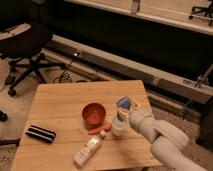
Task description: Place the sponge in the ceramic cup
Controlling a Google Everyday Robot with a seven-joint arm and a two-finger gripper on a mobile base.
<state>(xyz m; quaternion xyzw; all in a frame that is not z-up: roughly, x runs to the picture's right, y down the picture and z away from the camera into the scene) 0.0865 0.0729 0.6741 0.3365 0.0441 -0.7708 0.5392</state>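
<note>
The blue sponge is held off the table at the tip of my gripper, which is shut on it. Directly below stands the small white ceramic cup, on the wooden table near its right front part. The sponge hangs high above the cup's rim, and the gripper hides part of that rim. My pale arm reaches in from the lower right.
A reddish-orange bowl sits just left of the cup, with a small orange item in front of it. A white bottle lies near the front edge. A black striped block lies front left. An office chair stands behind.
</note>
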